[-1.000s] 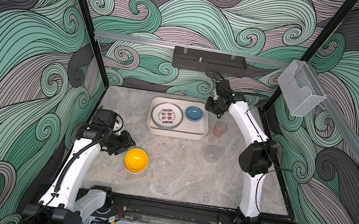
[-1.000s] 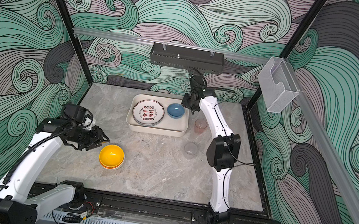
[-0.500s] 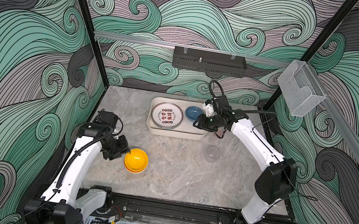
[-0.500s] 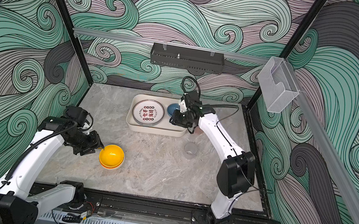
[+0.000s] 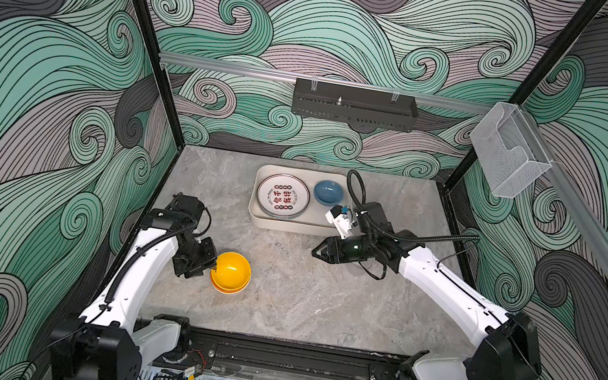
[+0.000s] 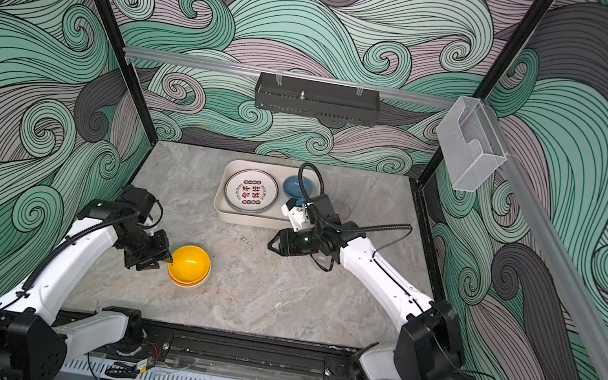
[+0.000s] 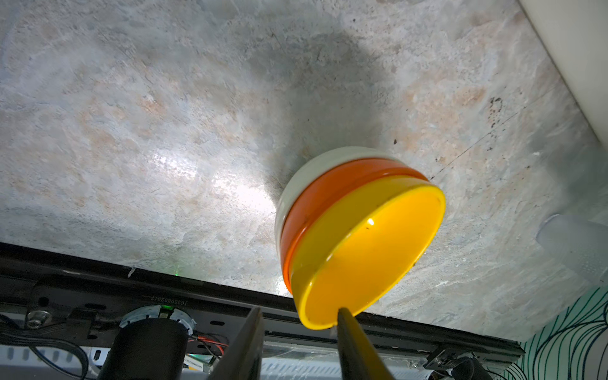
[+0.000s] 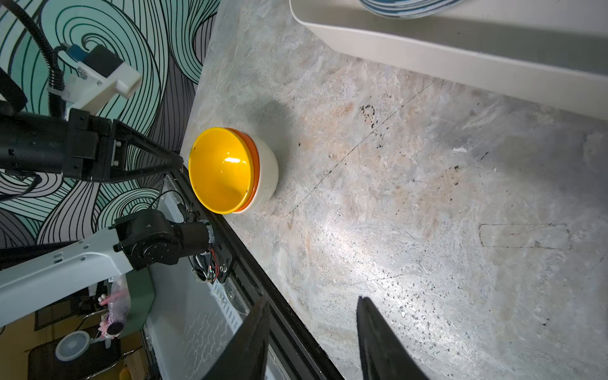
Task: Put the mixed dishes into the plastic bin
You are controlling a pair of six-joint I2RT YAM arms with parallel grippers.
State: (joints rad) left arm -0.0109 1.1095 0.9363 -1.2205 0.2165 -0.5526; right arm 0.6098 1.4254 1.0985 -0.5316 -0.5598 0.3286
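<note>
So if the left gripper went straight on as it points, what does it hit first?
The yellow bowl: its rim sits just ahead of the open jaws of the left gripper, probably almost touching.

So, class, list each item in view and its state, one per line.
Plastic bin: holds plate and blue bowl.
Plate: flat in bin.
Blue bowl: upright in bin.
Bowl stack: nested, on table.
Left gripper: open, fingers just short of yellow bowl rim.
Right gripper: open, empty.

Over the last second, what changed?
The right gripper swung from the far right corner of the bin to above the table in front of it, open and empty. The left gripper closed in on the yellow bowl, jaws open just short of its rim. That bowl, the plate and the blue bowl stayed put.
</note>
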